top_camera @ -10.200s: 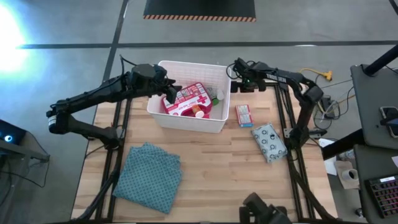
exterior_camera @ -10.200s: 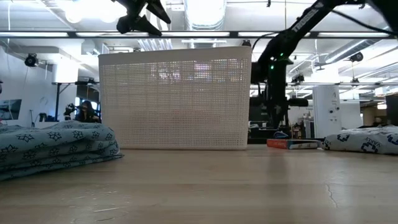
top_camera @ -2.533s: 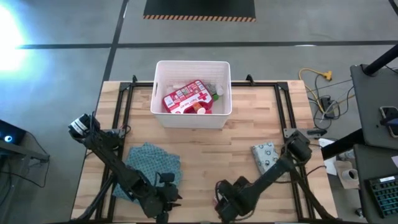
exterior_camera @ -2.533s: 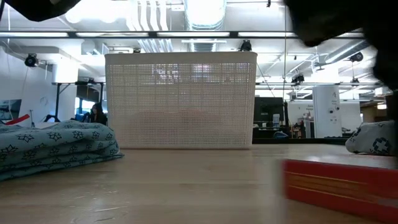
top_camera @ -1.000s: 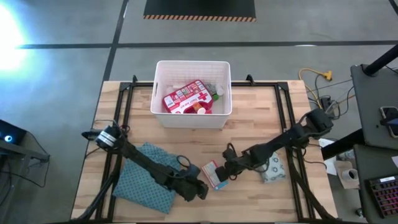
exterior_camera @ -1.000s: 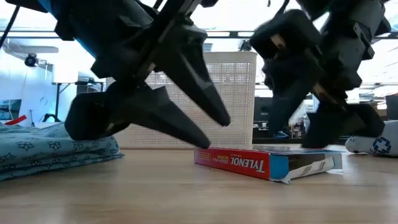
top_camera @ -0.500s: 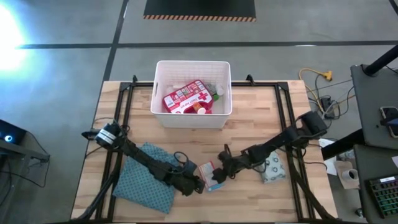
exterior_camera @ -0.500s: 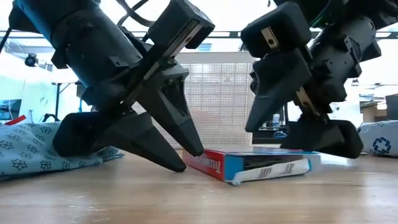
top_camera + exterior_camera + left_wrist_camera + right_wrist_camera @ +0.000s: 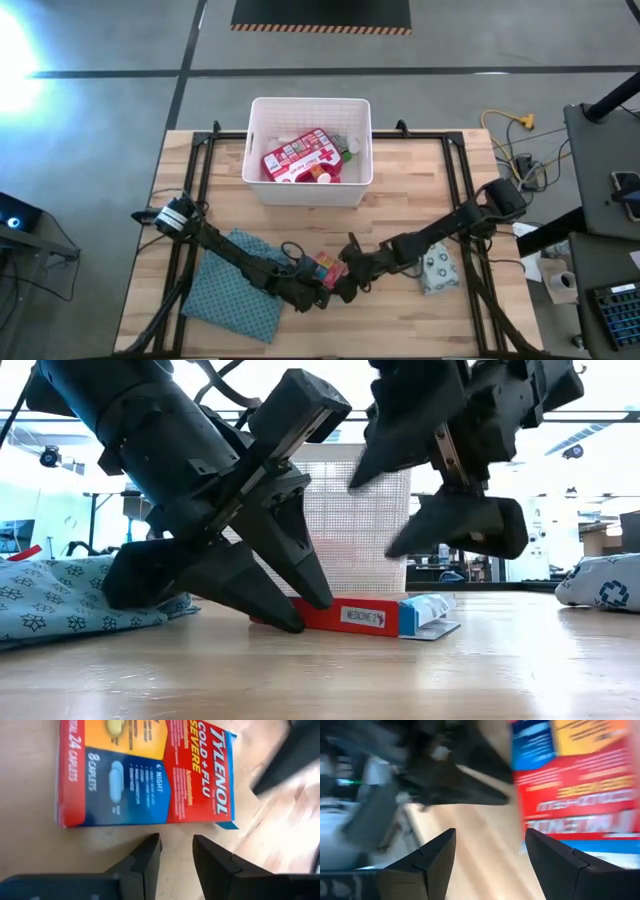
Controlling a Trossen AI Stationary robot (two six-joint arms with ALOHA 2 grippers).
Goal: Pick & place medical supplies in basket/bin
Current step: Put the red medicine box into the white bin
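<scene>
The small red-blue-white box (image 9: pixel 325 267) lies flat on the table near its front, one end flap (image 9: pixel 432 626) open. My left gripper (image 9: pixel 312 288) stands low at the box's left, slightly open, its tips (image 9: pixel 175 842) by one long edge with nothing between them. My right gripper (image 9: pixel 370 518) hangs open above the box's right end, clear of it. The white bin (image 9: pixel 258 140) at the back holds the red-and-white first aid case (image 9: pixel 300 157). The pale dotted soft pack (image 9: pixel 436 268) lies on the table at the right. My left gripper slants down from the table's left, its fingertips (image 9: pixel 300 622) on the table top right at the box's left side (image 9: pixel 335 616). Whether they touch the box, I cannot tell. Nothing is between the fingers.
The folded blue-green cloth (image 9: pixel 235 285) lies under my left arm at the front left. Bare wood spreads between the bin and the box. The table's black frame rails (image 9: pixel 462 190) run along both sides.
The box has moved to the left and turned over onto its other face, ending against my left gripper's tips. My right gripper has followed it leftward, then risen off the box's right end and tipped. My left gripper has come down from over the bin to the table's front.
</scene>
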